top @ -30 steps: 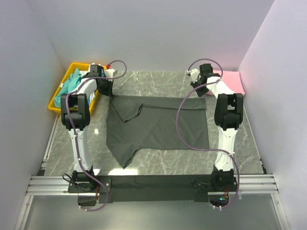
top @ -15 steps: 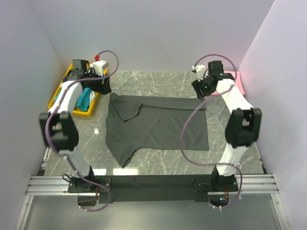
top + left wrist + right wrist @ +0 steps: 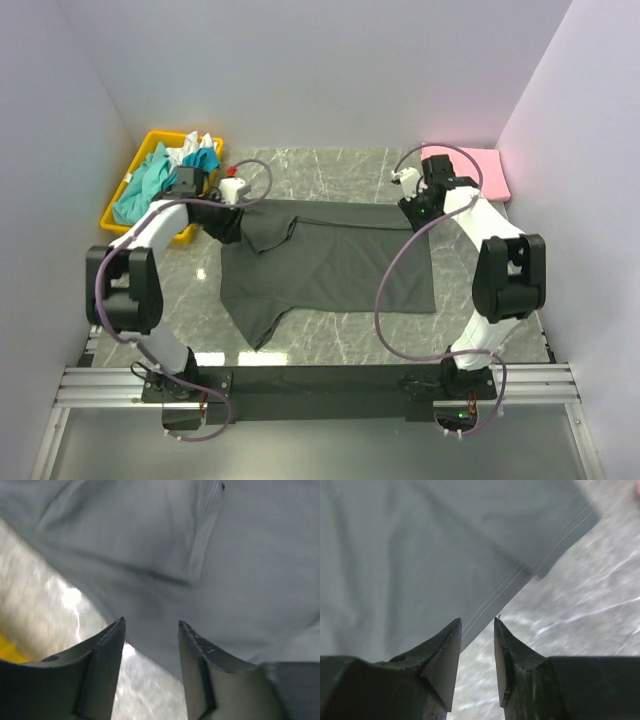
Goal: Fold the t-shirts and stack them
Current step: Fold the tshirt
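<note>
Nearest the arm bases, a bare strip of tabletop point(image 3: 350, 345) is noted at the bottom of the top view. Just above it lies the dark grey t-shirt point(image 3: 340, 260), spread mostly flat across the centre of the frame. Its lower left corner runs to an uneven point, and a loose fold is seen near its upper left. No tidy fold is found on it, so folding of this garment is judged barely begun.

At the shirt's far left corner, the left end effector point(image 3: 229, 226) is positioned low over the cloth. In the left wrist view its fingers point(image 3: 105, 645) are seen spread, with nothing pinched between them. At the far right corner, the right end effector point(image 3: 412, 212) is placed over the hem edge. In the right wrist view its fingers point(image 3: 447, 645) are parted by a narrow gap, and no cloth is held in it.

Farther back, at upper right, a pink t-shirt point(image 3: 480, 165) is recorded lying folded flat; it is judged the one finished item and the likely base of the stack. At upper left, the yellow tray point(image 3: 112, 208) holds a teal t-shirt point(image 3: 150, 180) and a white t-shirt point(image 3: 200, 145), both bunched and not yet folded.

Outstanding: the grey shirt is to be folded and stacked, then the tray's contents.
</note>
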`<action>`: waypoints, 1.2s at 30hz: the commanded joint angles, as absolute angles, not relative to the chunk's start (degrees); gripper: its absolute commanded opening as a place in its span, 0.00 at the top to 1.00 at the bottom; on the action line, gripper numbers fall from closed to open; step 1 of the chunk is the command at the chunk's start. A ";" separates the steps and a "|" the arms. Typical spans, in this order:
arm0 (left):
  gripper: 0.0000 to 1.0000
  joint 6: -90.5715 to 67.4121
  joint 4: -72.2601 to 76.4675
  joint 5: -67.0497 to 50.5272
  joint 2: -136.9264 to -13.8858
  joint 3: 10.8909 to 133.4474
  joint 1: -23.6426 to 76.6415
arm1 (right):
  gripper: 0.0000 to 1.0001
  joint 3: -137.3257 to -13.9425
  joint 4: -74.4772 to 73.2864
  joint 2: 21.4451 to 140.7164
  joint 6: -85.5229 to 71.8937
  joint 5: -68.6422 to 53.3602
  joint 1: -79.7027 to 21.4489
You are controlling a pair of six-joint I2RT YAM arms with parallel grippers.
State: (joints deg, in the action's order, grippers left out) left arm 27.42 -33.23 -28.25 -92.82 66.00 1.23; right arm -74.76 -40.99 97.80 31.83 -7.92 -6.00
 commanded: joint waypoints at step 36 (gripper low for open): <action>0.37 46.23 -36.39 -23.12 -108.89 73.92 13.80 | 0.54 -87.01 -34.36 116.19 42.54 -2.11 -5.36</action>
